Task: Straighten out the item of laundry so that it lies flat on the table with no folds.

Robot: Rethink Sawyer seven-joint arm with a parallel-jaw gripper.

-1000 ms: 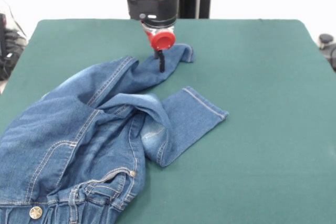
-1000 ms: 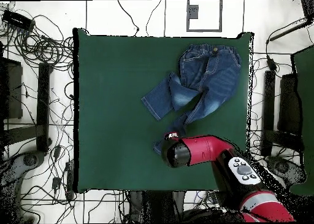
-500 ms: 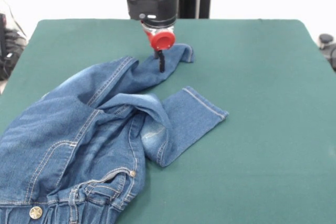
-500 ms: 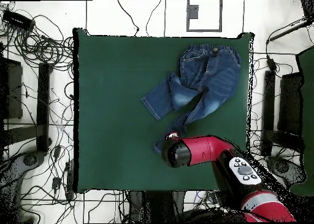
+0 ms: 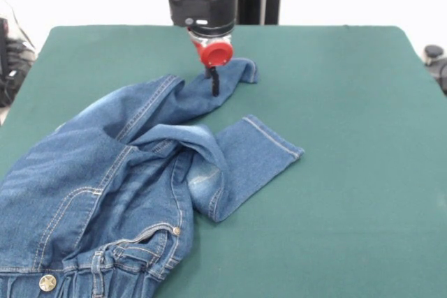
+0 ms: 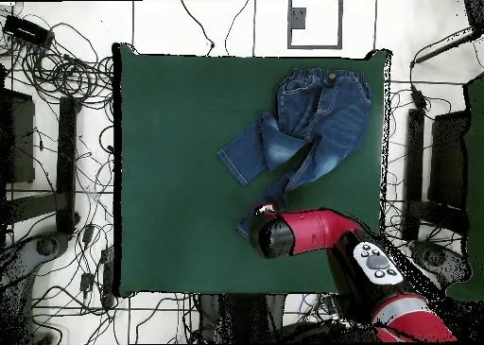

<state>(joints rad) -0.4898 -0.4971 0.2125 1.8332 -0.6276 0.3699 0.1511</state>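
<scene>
My tool (image 5: 214, 83) is down on the far leg cuff of the jeans (image 5: 126, 186); it looks clenched on the denim there. The jeans lie crumpled toward 7 o'clock on the desk (image 5: 349, 172) in the front view, one leg folded across. To do this well: drag the cuff low and slowly toward 12 o'clock so the leg unrolls. No containers present.

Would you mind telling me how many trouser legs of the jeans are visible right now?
2. One leg lies bent across the table, its cuff pointing right in the front view. The other leg stretches toward the robot, its cuff under the gripper.
</scene>
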